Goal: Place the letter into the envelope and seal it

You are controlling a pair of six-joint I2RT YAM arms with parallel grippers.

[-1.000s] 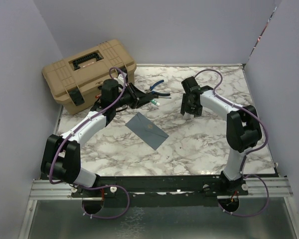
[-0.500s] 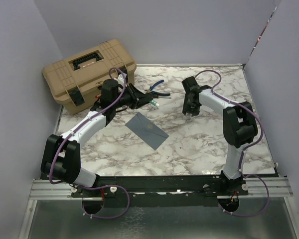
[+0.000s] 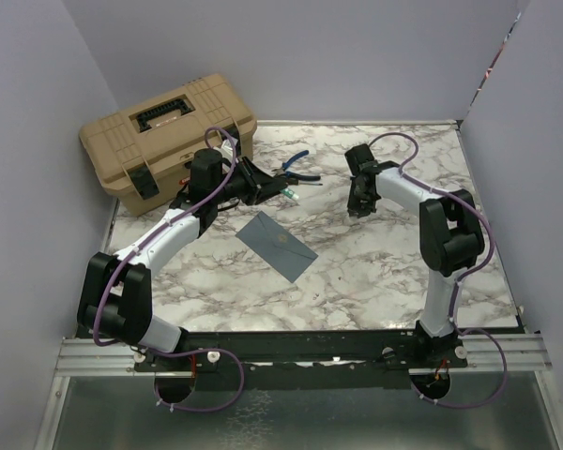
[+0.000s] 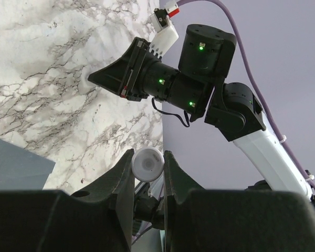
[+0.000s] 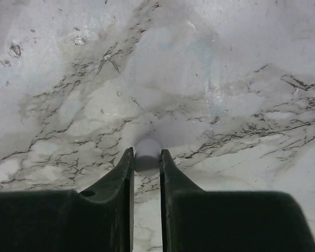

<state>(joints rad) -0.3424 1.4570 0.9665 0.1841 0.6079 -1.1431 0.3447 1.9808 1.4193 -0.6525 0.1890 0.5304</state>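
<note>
The slate blue-grey envelope lies flat near the middle of the marble table; one of its corners shows in the left wrist view. The letter is out of view. My left gripper hovers just behind the envelope, shut on a white round-ended stick. My right gripper points down onto the table to the right of the envelope. Its jaws have closed onto a small white round cap, which rests on the marble. The left wrist view also shows the right gripper, tip on the table.
A tan toolbox stands shut at the back left. Blue-handled pliers lie behind the left gripper. Purple-grey walls enclose the table on three sides.
The right gripper's jaws have closed from wide onto the small white cap, and its wrist has shifted slightly back. The left arm and the envelope have not moved.
</note>
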